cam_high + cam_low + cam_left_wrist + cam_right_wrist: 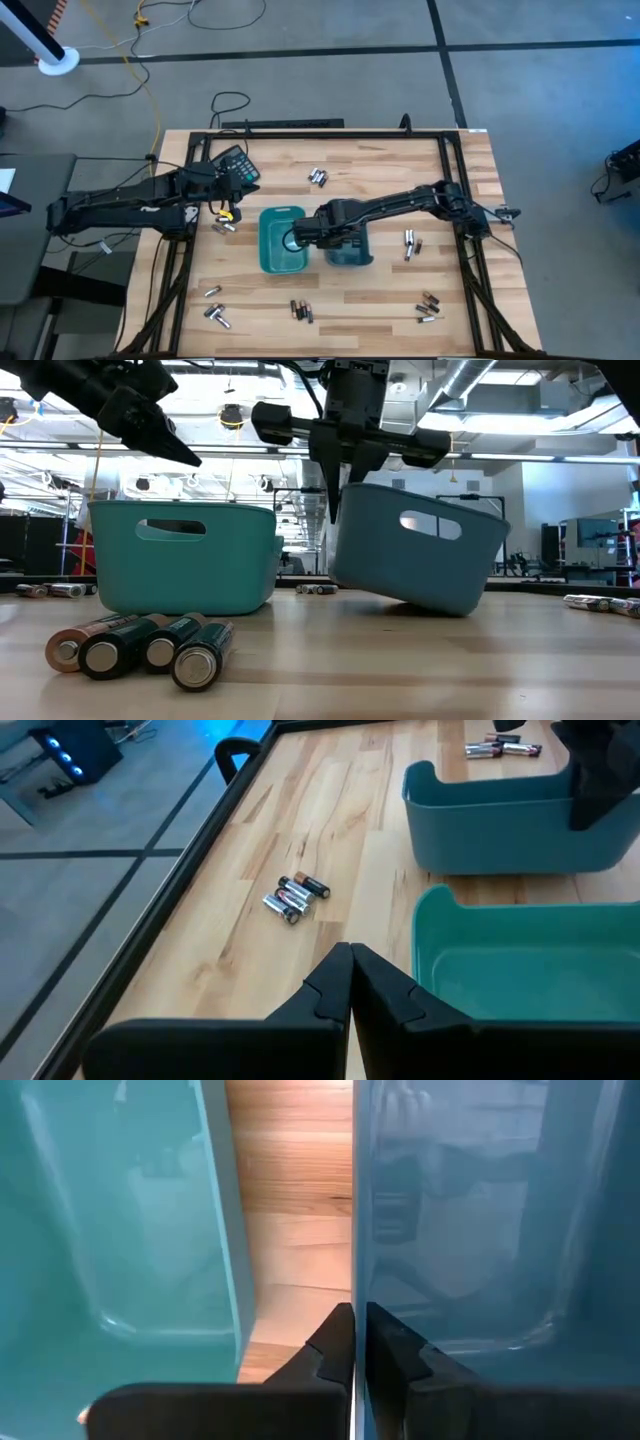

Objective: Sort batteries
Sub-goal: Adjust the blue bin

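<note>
Two bins stand mid-table: a lighter teal bin [283,240] flat on the wood, and to its right a darker blue bin [352,250], tilted. My right gripper [318,234] comes down between them, shut on the darker bin. My left gripper [236,192] hovers shut, holding nothing, above the table's left part near the calculator [236,165]. Small batteries lie loose on the wood in little groups: at the far middle [318,177], left of the lighter bin [222,226], near the front [302,311] and on the right [411,243]. My right gripper pinches the darker bin's left wall at its rim [354,1280], one finger inside the bin and one outside, in the gap between the two bins. The fingers point down from above. The bin hangs tilted, its left side lifted [345,575] and its right bottom edge [445,607] on the table.
A black frame [320,132] rims the tabletop. More batteries lie at the front left [215,315] and front right [428,305]. Four batteries lie side by side close to the low camera [140,645]. Wood with batteries on it lies between the bins and the near edge.
</note>
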`<state>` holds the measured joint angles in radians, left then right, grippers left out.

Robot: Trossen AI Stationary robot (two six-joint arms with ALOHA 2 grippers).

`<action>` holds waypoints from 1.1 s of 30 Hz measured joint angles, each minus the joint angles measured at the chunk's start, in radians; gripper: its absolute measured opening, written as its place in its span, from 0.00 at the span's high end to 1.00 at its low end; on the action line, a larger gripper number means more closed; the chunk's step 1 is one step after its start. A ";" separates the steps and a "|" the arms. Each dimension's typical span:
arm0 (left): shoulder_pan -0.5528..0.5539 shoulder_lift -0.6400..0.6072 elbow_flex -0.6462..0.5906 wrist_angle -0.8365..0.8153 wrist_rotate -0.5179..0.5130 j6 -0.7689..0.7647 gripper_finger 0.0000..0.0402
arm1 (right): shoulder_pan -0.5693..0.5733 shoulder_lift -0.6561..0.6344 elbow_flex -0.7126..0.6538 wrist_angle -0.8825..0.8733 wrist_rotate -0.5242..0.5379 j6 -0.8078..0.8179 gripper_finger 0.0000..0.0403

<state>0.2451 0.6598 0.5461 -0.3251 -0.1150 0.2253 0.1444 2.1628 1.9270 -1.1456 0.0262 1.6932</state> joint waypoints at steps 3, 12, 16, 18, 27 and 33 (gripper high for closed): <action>0.000 0.000 0.000 0.000 0.000 0.000 0.99 | 0.001 0.000 0.000 0.001 0.000 0.000 0.88; 0.000 0.000 0.000 0.000 0.000 -0.001 0.99 | 0.007 0.000 0.000 0.001 0.000 -0.003 0.87; 0.000 0.000 0.000 0.000 0.000 -0.002 0.99 | 0.007 0.000 0.000 0.002 0.000 -0.008 0.87; 0.000 0.000 0.000 -0.003 0.000 -0.003 0.99 | 0.006 0.000 0.000 0.004 0.000 -0.020 0.87; 0.000 0.000 0.000 -0.049 0.000 -0.012 0.99 | 0.006 0.000 0.000 0.010 0.000 -0.042 0.87; 0.000 0.000 0.000 -0.052 0.015 -0.026 0.99 | 0.006 0.000 0.000 0.029 0.000 -0.053 0.87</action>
<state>0.2447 0.6599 0.5461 -0.3775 -0.0999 0.1996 0.1505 2.1628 1.9270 -1.1165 0.0265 1.6402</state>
